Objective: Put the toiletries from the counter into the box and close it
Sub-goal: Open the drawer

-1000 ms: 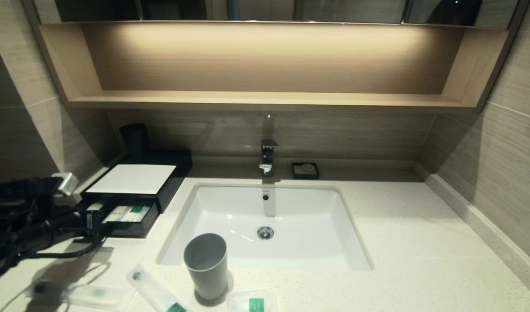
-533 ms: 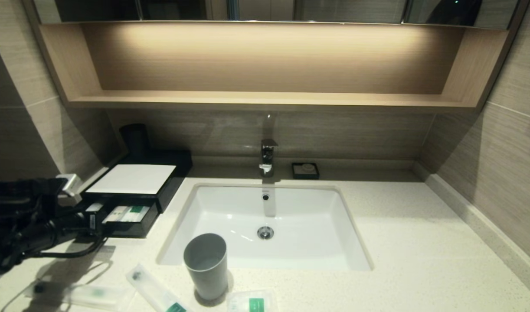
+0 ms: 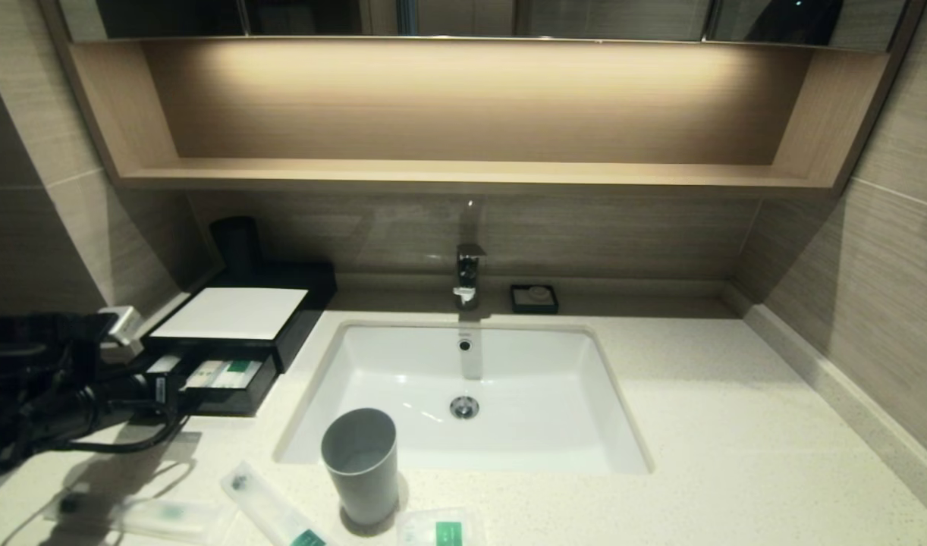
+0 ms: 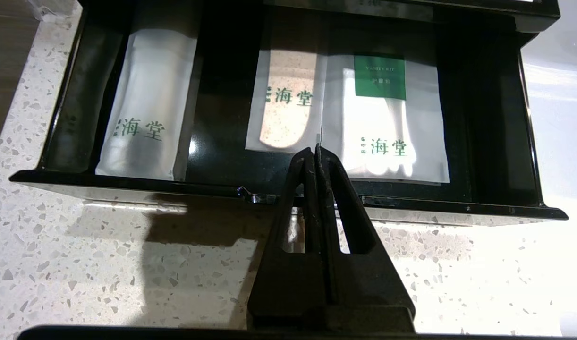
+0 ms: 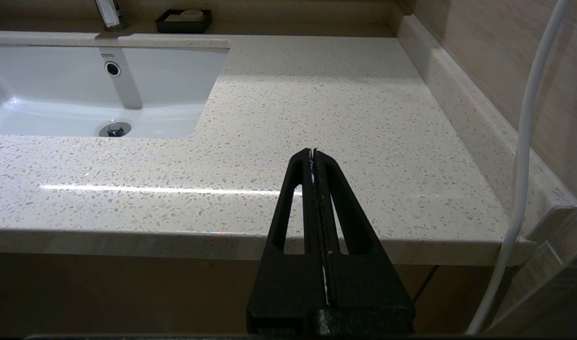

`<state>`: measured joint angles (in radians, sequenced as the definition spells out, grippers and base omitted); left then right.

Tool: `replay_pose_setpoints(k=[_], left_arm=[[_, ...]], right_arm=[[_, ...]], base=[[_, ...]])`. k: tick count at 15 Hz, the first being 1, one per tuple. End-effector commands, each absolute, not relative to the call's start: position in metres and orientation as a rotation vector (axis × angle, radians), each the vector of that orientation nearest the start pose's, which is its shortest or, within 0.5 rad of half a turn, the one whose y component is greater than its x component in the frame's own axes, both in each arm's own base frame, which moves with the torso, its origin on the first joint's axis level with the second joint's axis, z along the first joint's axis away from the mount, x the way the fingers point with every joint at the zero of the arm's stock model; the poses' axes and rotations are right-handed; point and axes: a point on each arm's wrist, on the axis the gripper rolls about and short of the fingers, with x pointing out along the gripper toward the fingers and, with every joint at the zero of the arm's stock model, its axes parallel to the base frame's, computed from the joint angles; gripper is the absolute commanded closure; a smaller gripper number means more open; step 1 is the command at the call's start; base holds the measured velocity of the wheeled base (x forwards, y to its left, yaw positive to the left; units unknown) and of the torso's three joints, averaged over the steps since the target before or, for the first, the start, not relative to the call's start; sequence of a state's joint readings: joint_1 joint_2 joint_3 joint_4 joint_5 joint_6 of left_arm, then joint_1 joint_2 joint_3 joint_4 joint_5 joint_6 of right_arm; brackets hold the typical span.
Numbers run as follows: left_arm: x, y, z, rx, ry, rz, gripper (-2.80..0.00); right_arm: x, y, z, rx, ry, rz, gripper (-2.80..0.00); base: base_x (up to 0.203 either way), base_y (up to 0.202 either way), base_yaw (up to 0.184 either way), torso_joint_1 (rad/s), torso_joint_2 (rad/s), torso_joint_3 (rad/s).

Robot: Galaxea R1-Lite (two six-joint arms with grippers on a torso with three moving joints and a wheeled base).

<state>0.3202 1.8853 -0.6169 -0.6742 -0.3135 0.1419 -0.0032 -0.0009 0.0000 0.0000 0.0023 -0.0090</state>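
The black box point(image 3: 232, 312) with a white top panel stands at the left of the counter point(image 3: 706, 425), its front drawer point(image 3: 262, 394) pulled out. Three white packets point(image 4: 147, 118) lie inside the drawer point(image 4: 128, 186). My left gripper point(image 4: 314, 150) is shut and holds nothing, its tips over the drawer's front rim; in the head view my left gripper point(image 3: 174, 388) is at the drawer's left front corner. Three toiletries lie along the counter's near edge: two long packets point(image 3: 270, 508) point(image 3: 160, 516) and a small squarish packet point(image 3: 441, 528). My right gripper point(image 5: 313, 152) is shut and empty, off the counter's front edge at the right.
A grey cup point(image 3: 359, 464) stands between the long packet and the squarish one, in front of the white sink point(image 3: 509, 447). The faucet point(image 3: 469, 274) and a small black soap dish point(image 3: 534, 298) sit at the back. A white cable point(image 5: 529, 141) hangs beside the right wall.
My left arm has hardly moved. The packets, the cup and the drawer have not moved.
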Motion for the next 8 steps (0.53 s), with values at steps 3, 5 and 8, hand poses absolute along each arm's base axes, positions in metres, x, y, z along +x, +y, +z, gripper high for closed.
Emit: replay_pose_setpoints(k=[3, 5, 8], left_arm=[[0.2887, 0.0885, 0.0843, -0.045, 0.556, -0.035, 0.0], [0.289, 0.0886, 0.0831, -0.045, 0.56, -0.036, 0.0], [0.2924, 0.0897, 0.0774, -0.048, 0.576, -0.036, 0.0]], right_arm=[[-0.0227, 0.0001, 0.0751, -0.009, 0.002, 0.0, 0.0], [-0.0227, 0.0001, 0.0751, -0.009, 0.002, 0.0, 0.0], [-0.0227, 0.0001, 0.0751, -0.009, 0.002, 0.0, 0.0]], base=[[0.0, 0.0, 0.0, 0.0, 0.0, 0.0], [0.0, 0.0, 0.0, 0.0, 0.0, 0.0], [0.0, 0.0, 0.0, 0.0, 0.0, 0.0]])
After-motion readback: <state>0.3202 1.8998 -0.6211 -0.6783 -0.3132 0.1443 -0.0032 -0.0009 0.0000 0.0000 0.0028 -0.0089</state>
